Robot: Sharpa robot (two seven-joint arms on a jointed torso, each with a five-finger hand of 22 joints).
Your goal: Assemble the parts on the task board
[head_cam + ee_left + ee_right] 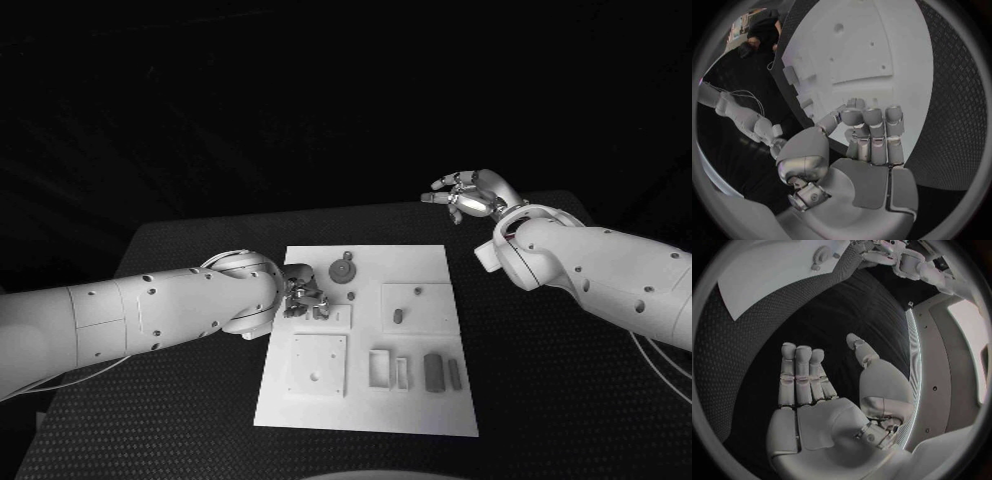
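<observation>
The white task board (418,400) lies in the middle of the black table (188,400), carrying grey parts: a round disc with a stem (342,269) near its far edge, a small slug (397,317) on a raised square plate, and flat-lying bars (434,371) toward the near right. The left hand (299,293) rests at the board's left edge with its fingers (870,131) curled inward, though whether they hold anything I cannot tell. The right hand (469,194) hovers well beyond the board's far right corner, its fingers (801,375) extended, apart and holding nothing.
</observation>
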